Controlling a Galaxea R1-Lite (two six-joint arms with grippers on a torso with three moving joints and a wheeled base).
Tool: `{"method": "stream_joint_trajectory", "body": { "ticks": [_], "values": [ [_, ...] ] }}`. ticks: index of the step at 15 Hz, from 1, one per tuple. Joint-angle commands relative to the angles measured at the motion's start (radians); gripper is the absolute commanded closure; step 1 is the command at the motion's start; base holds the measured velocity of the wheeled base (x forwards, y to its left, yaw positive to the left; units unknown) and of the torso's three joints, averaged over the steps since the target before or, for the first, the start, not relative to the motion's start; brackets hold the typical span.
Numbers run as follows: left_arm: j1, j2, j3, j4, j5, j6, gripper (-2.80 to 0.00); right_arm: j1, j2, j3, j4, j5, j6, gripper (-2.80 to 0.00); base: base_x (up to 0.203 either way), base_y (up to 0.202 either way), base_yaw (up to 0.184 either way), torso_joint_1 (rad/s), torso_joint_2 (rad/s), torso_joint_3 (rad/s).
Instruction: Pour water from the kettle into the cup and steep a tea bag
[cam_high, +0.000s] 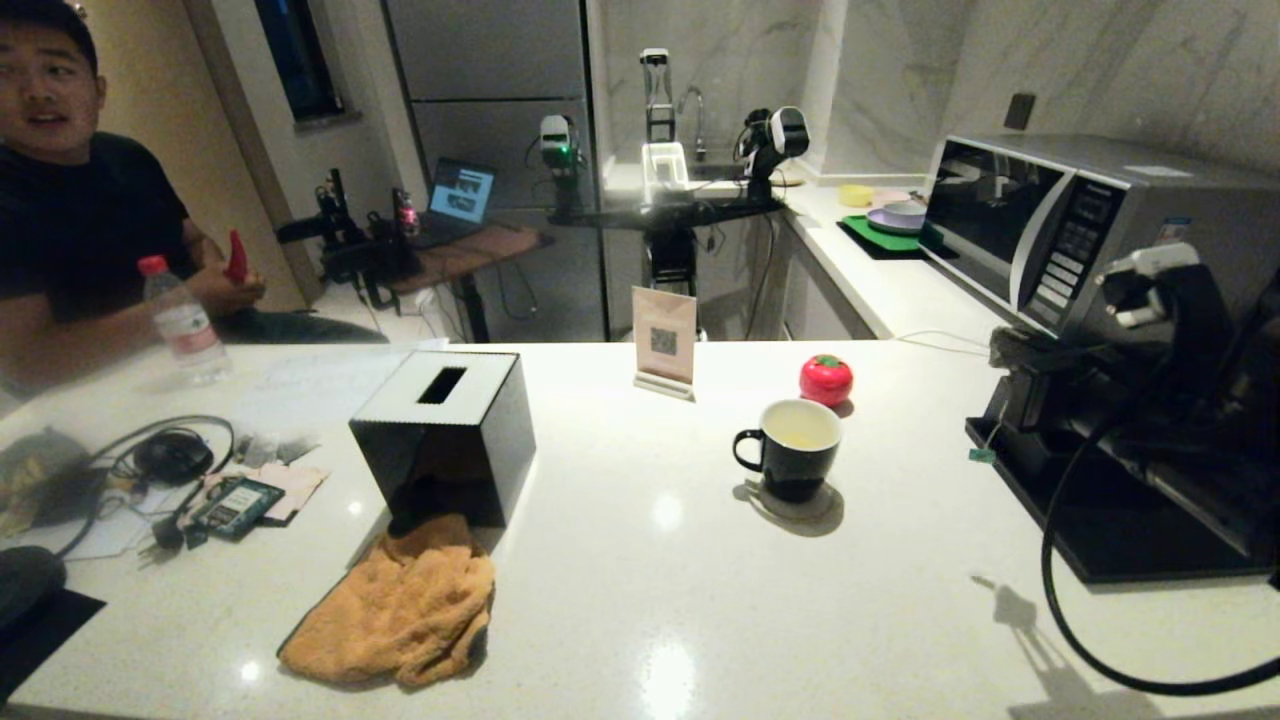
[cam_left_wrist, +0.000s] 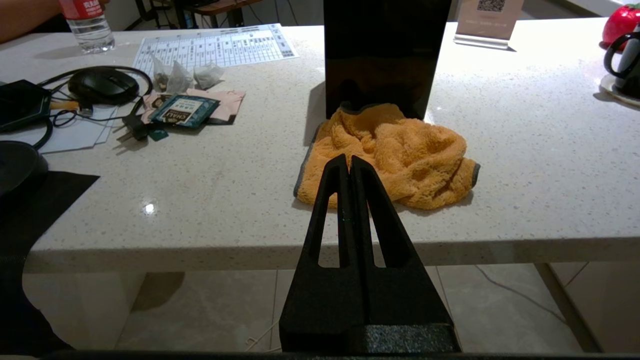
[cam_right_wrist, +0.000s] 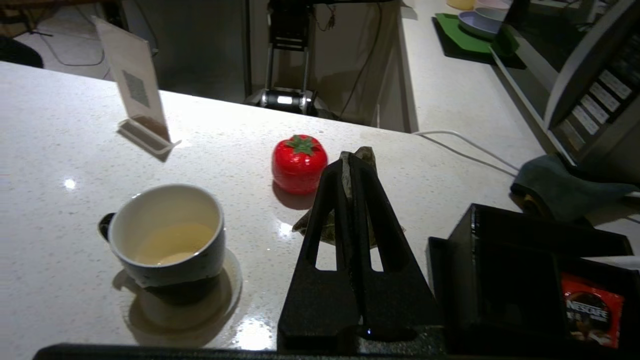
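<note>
Head view is cut at its right edge by the right arm, so the right gripper (cam_right_wrist: 350, 162) is judged from the right wrist view: its black fingers are clenched on the greyish-tan tea bag (cam_right_wrist: 361, 155), whose pouch is mostly hidden behind them, with only its top and a lower corner seen. In the head view a small green tag (cam_high: 982, 455) is seen hanging on a thin string below the arm.

The black ceramic cup with white inside (cam_high: 795, 450) is found at the table's middle on a pale round coaster (cam_high: 795, 505); the pale yellowish water (cam_right_wrist: 172, 242) is seen low in it. A red tomato-shaped object (cam_high: 826, 380) is placed at the cup's one o'clock, apart from it. The kettle cannot be made out in any view.

The left gripper (cam_left_wrist: 349, 162) is pressed closed, nothing held, before the table's near edge; beyond it an orange crumpled cloth (cam_left_wrist: 395, 152) is seen touching a black glossy box (cam_left_wrist: 385, 55), which is cut off at the top.
</note>
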Motion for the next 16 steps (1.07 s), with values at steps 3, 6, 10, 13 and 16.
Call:
{"method": "stream_joint_trajectory", "body": {
  "ticks": [3, 6, 10, 13, 16],
  "values": [
    [0.0, 0.002, 0.0, 0.0, 0.0, 0.0, 0.0, 0.05, 0.024, -0.006, -0.009, 0.0, -0.002, 0.0, 0.0, 0.0, 0.0, 0.0, 0.0, 0.0],
    [0.0, 0.001, 0.0, 0.0, 0.0, 0.0, 0.0, 0.085, 0.051, -0.014, -0.035, 0.0, -0.001, 0.0, 0.0, 0.0, 0.0, 0.0, 0.0, 0.0],
    [0.0, 0.001, 0.0, 0.0, 0.0, 0.0, 0.0, 0.125, 0.091, -0.026, -0.085, 0.001, 0.001, 0.0, 0.0, 0.0, 0.0, 0.0, 0.0, 0.0],
    [0.0, 0.001, 0.0, 0.0, 0.0, 0.0, 0.0, 0.155, 0.107, -0.039, -0.085, -0.002, 0.001, 0.0, 0.0, 0.0, 0.0, 0.0, 0.0, 0.0],
    [0.0, 0.002, 0.0, 0.0, 0.0, 0.0, 0.0, 0.162, 0.118, -0.06, -0.085, -0.002, -0.002, 0.0, 0.0, 0.0, 0.0, 0.0, 0.0, 0.0]
  ]
}}
